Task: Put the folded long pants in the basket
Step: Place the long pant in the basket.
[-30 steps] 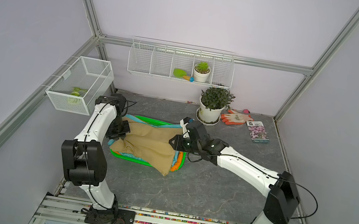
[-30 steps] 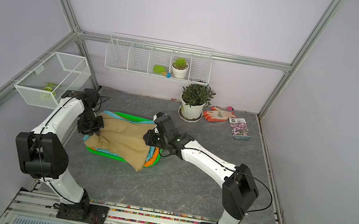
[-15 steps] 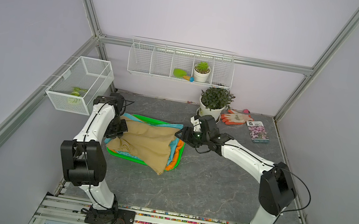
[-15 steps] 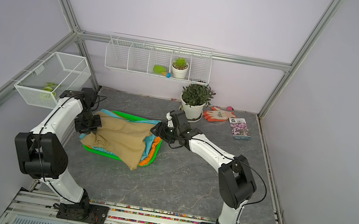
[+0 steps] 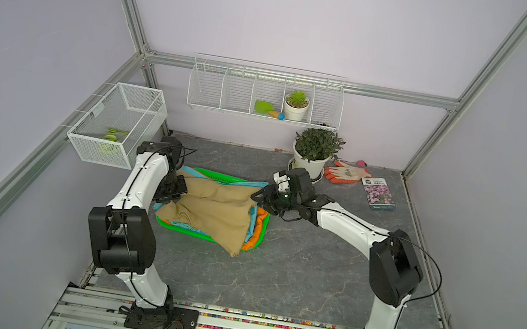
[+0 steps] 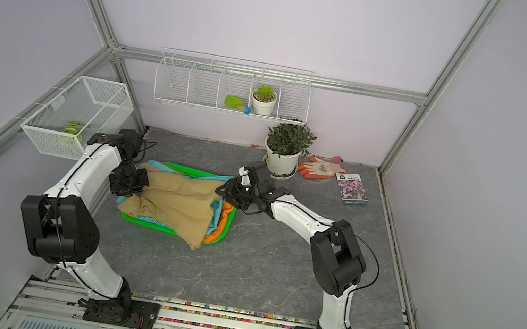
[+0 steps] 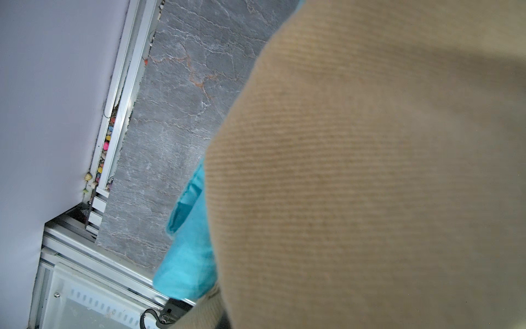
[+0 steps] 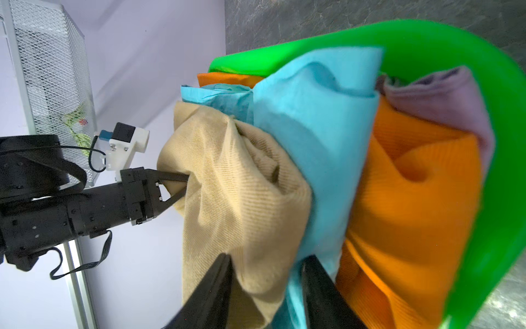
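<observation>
Left gripper (image 8: 185,188) is pinched narrow on a fold of the tan pants (image 8: 242,185), at the basket end nearest the left wall; the left wrist view is almost all tan cloth (image 7: 370,171) with a bit of the teal pants (image 7: 187,256) under it, fingers not visible there. Right gripper (image 8: 267,257) is partway closed with a bunched tan corner between its fingers (image 8: 216,282); it looks like a grip, and a teal edge may be caught in it too, hard to say because the close view is blurred. In both top views that tan corner is pulled to a point at the right gripper (image 5: 258,197) (image 6: 226,192), and the cloth is spread between the two grippers. The tan pants (image 5: 214,206) lie on top of the pile in the basket (image 5: 216,176), with one corner hanging over the near rim onto the table (image 5: 291,269). Below them are the teal pants (image 8: 313,128), then the orange pants (image 8: 412,199), then the lilac pants (image 8: 444,105) against the green wall (image 8: 498,199). The basket sits on the table between the arms. Mesh box (image 5: 118,125) is on the left wall, with the wire rack (image 5: 223,92), plant pot (image 5: 308,162), gloves (image 5: 345,172) and seed packet (image 5: 378,193) at the back, well apart from the basket.
</observation>
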Available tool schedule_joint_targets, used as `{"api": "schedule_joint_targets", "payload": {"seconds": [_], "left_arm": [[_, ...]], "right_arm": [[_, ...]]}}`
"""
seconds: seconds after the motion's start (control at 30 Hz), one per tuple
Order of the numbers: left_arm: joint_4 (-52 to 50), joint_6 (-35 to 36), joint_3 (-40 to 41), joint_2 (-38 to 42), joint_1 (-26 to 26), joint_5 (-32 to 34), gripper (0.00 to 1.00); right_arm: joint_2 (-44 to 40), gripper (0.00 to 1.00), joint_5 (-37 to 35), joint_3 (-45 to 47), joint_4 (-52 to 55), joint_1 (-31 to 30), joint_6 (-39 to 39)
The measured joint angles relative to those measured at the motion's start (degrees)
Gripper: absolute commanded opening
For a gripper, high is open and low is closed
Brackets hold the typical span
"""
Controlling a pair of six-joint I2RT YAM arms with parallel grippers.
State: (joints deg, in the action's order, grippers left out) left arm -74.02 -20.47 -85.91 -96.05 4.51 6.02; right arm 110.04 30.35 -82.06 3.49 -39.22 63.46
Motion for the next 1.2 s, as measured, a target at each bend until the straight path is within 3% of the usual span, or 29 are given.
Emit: {"api": "schedule_joint_targets", "payload": {"seconds": [0.2,0.73,1.03,1.2], "left_arm": [[0.07,0.0,0.04,0.07,0.09,-0.02,0.0],[0.04,0.0,0.04,0.07,0.09,-0.04,0.0],[0.07,0.0,0.04,0.07,0.09,-0.07,0.0],[0.44,0.0,0.46,0.39,0.09,-0.07,0.0]], "right_arm": [[0.26,0.54,0.79,-3.13,3.19,0.31,0.13],[0.02,0.49,1.53,-3.23,4.17,-2.27,0.68],[4.39,0.29,0.55,-9.99,6.36,0.63,-1.97],[6.25,0.11,-0.09,-12.17,6.78,1.75,-7.63]]}}
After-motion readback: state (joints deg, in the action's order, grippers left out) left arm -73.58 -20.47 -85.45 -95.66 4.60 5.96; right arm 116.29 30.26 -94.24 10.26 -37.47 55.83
